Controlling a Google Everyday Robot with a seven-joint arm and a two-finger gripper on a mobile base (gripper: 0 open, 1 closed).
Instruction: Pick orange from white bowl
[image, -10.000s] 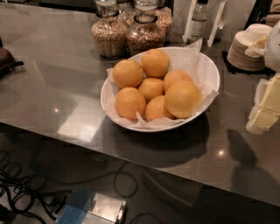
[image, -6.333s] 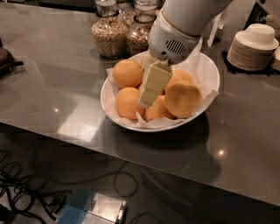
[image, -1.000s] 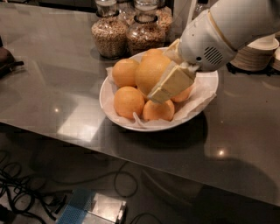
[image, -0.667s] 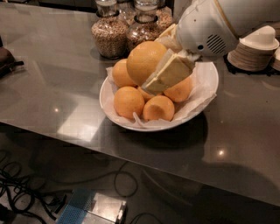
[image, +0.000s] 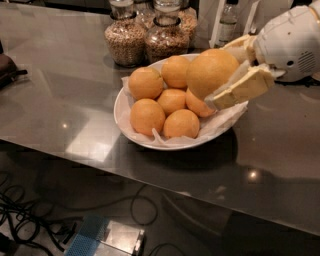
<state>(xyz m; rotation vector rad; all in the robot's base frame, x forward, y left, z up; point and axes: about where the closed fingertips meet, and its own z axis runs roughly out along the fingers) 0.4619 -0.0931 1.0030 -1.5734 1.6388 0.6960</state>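
My gripper (image: 226, 75) comes in from the right and is shut on the orange (image: 210, 72), the largest fruit, with dimpled yellow-orange skin. It holds the orange lifted above the right side of the white bowl (image: 122, 120). One cream finger (image: 242, 89) runs under the orange, the other lies behind it. The bowl is lined with crinkled white paper and holds several smaller, deeper-orange fruits (image: 147, 116).
Two glass jars of grain (image: 125, 35) stand just behind the bowl on the grey glossy counter (image: 65, 100). A bottle (image: 227, 22) stands at the back right. Cables and a box (image: 107, 237) lie on the floor below the counter's front edge.
The gripper has lifted the orange up and to the right, out of the pile, clear of the other fruits. The bowl has stayed in place.
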